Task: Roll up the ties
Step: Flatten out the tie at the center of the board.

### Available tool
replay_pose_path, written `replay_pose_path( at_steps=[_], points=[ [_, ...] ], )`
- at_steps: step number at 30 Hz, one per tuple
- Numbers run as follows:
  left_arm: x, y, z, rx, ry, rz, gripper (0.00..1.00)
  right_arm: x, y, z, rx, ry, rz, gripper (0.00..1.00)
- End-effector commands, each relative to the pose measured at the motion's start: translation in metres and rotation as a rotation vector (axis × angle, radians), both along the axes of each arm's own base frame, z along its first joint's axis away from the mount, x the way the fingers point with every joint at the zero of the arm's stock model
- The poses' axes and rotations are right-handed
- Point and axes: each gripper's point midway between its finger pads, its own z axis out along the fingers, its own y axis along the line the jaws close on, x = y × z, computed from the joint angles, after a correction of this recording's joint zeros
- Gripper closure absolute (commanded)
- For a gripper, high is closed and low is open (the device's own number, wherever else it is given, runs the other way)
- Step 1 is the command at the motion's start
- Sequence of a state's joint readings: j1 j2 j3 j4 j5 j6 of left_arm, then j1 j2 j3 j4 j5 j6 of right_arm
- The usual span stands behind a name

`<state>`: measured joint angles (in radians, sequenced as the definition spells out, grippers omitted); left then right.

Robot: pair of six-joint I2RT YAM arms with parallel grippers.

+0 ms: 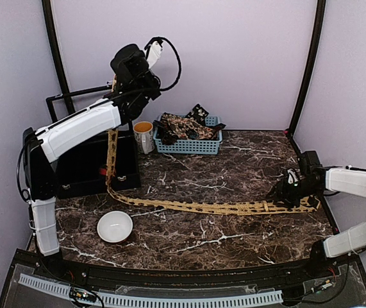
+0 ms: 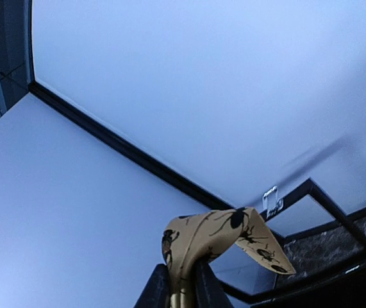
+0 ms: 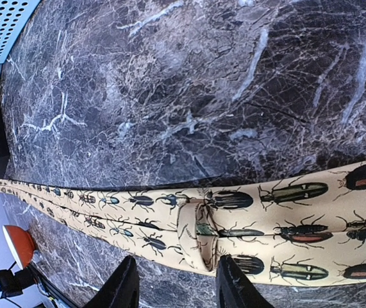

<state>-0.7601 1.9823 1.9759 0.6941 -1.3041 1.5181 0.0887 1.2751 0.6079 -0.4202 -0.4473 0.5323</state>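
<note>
The narrow end of a mustard-tan fabric necktie printed with dark beetles (image 1: 202,207) is being held high above the dark brown marble-patterned surface (image 1: 234,167) by the left hand (image 2: 181,279), whose fingers (image 2: 203,282) are being kept clenched on the fabric, with a short tip flopping over beyond them. From that hand the necktie is being let hang straight down to the surface beside a black case (image 1: 86,170), where it is being bent sharply. From there its long axis is being laid left to right across the surface, the wide end pointing right. That wide end is being hovered over by the right hand (image 3: 177,266), which is being kept released, its two fingers (image 3: 124,285) spread apart. The fabric is lying flat just beyond its fingertips, crosswise to them. Other dark patterned ties (image 1: 186,126) are being kept in a pale blue plastic basket (image 1: 189,147) at the back of the surface.
</note>
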Motion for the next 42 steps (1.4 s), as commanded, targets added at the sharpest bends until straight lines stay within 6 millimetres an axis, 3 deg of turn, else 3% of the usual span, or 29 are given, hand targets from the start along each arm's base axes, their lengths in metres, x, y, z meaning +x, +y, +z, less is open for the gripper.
replay_pose_path(
  at_steps=[1,4,9,11,15,19,24,30,34,37,39,42],
  points=[
    [0.001,-0.047,0.014,-0.079,0.053,-0.342,0.87,0.007,0.000,0.009,0.005,-0.026,0.002,0.58],
    [-0.010,-0.069,-0.004,-0.117,0.122,-0.426,0.94,0.007,0.000,0.012,0.009,-0.031,-0.004,0.58],
    [-0.051,-0.102,-0.072,-0.264,0.358,-0.562,0.97,0.004,-0.001,0.013,0.010,-0.031,-0.011,0.58],
    [-0.069,-0.101,-0.100,-0.404,0.493,-0.586,0.99,0.003,0.000,0.013,0.013,-0.031,-0.010,0.58],
    [-0.098,-0.106,-0.138,-0.637,0.725,-0.643,1.00,0.000,0.000,0.012,0.020,-0.029,-0.015,0.58],
    [-0.112,-0.131,-0.158,-0.744,0.847,-0.716,0.99,-0.002,0.001,0.008,0.025,-0.020,-0.009,0.58],
    [-0.113,-0.171,-0.171,-0.849,0.872,-0.793,1.00,0.001,0.003,0.014,0.033,-0.034,-0.005,0.58],
    [-0.107,-0.208,-0.212,-0.812,0.852,-0.757,1.00,0.001,0.004,0.021,0.050,-0.053,-0.009,0.57],
    [-0.123,-0.245,-0.231,-0.755,0.872,-0.847,1.00,-0.001,0.005,0.022,0.058,-0.056,-0.015,0.54],
    [-0.153,-0.284,-0.254,-0.682,0.972,-0.989,0.84,-0.001,0.007,0.025,0.078,-0.059,-0.020,0.50],
    [-0.180,-0.307,-0.270,-0.622,1.067,-1.100,0.59,0.000,0.009,0.027,0.097,-0.065,-0.022,0.47],
    [-0.208,-0.319,-0.280,-0.618,1.177,-1.203,0.44,0.001,0.013,0.030,0.125,-0.067,-0.019,0.45]
  ],
)
